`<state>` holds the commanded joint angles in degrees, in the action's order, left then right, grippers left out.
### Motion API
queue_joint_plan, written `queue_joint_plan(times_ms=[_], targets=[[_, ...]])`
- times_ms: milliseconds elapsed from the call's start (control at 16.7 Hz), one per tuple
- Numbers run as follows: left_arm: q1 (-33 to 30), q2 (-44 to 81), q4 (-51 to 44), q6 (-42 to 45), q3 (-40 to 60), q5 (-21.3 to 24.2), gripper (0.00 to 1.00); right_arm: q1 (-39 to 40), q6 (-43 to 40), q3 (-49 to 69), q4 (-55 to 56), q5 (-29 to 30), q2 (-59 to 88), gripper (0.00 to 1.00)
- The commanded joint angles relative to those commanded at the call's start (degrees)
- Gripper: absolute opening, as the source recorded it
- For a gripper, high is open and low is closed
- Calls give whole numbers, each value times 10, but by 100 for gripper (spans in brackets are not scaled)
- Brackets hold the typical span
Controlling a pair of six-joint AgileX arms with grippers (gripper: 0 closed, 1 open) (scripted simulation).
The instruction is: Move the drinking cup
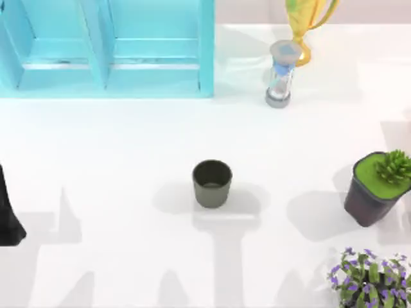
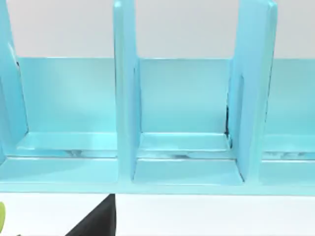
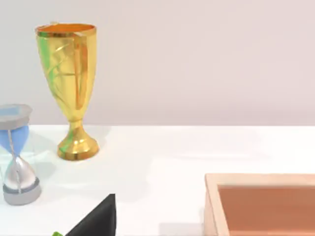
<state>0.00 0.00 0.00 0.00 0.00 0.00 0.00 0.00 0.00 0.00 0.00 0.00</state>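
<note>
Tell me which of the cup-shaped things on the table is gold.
The trophy at the table's far edge, behind the hourglass. It is tall, shiny and stemmed; the cup is olive-grey and the square pot is dark purple.

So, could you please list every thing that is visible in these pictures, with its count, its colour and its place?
drinking cup: one, olive-grey, upright at the table's middle, standing alone.
shelf unit: one, light blue with open compartments, back left of the table.
trophy cup: one, golden, back right, behind the hourglass.
hourglass: one, grey ends with blue inside, back right, in front of the trophy cup.
plant pot: one, dark purple with a green succulent, right side.
flowering plant: one, green with purple flowers, front right corner.
tray: one, tan wood with an orange-brown inside, seen in the right wrist view.
table: one, white.
left arm: one, black, parked at the left edge.
</note>
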Motion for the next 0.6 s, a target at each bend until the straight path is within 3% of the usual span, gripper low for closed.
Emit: queue_joint_plan(times_ms=[300, 600], targets=[[-1, 33, -25, -19, 32, -7, 100, 0, 0, 0, 0, 0, 0, 100], [-15, 210, -144, -101, 199, -30, 100, 0, 0, 0, 0, 0, 0, 100]])
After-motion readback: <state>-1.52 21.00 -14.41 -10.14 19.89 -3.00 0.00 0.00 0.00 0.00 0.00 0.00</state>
